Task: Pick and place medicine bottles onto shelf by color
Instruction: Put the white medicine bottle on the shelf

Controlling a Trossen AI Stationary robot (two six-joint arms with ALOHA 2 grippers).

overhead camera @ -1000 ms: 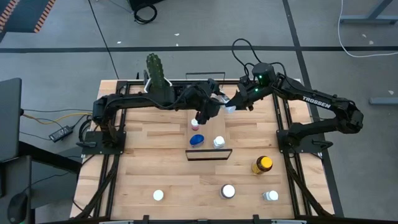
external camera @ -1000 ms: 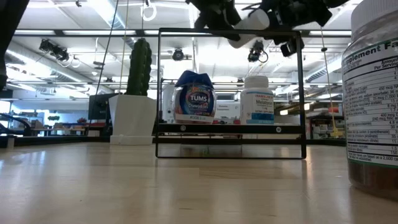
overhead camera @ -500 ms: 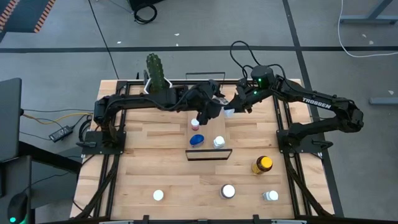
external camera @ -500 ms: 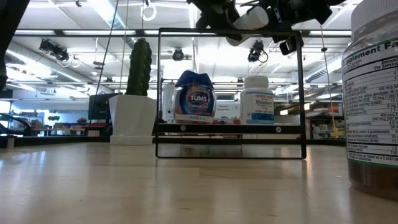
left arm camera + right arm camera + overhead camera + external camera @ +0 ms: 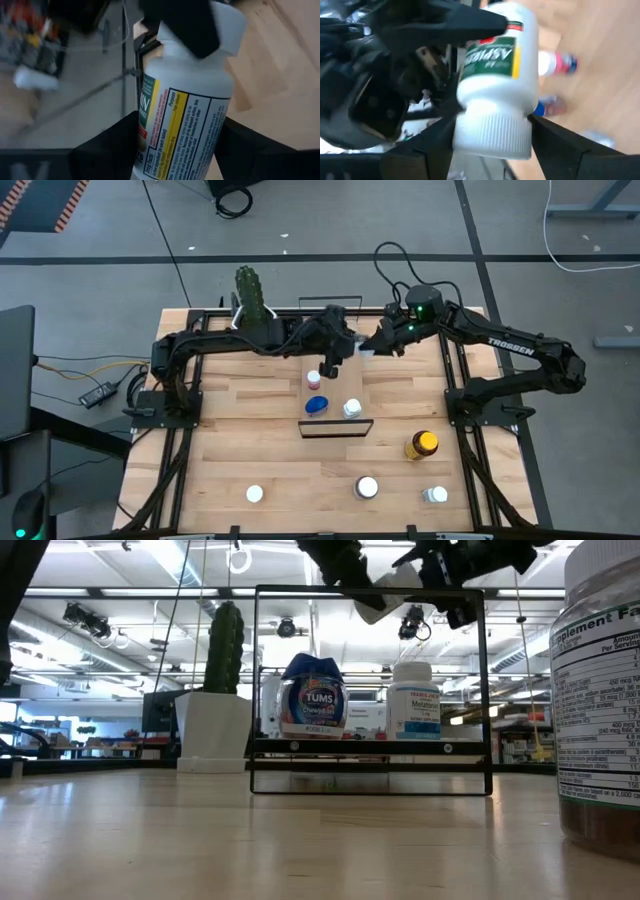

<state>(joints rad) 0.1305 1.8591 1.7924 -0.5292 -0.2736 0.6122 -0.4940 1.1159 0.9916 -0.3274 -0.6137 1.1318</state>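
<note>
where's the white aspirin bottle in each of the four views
High: aspirin bottle between both grippers, above the shelf's far end.
Low: up top, above the shelf's front rail.
Left wrist: centre, between the fingers.
Right wrist: centre.
Shared landmark: the blue-lidded bottle.

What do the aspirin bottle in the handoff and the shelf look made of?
Aspirin bottle: probably plastic, glossy white body and ribbed cap, with a printed paper-like label. Shelf: light wood board as seen from above; its end rails look like thin black metal wire.
</note>
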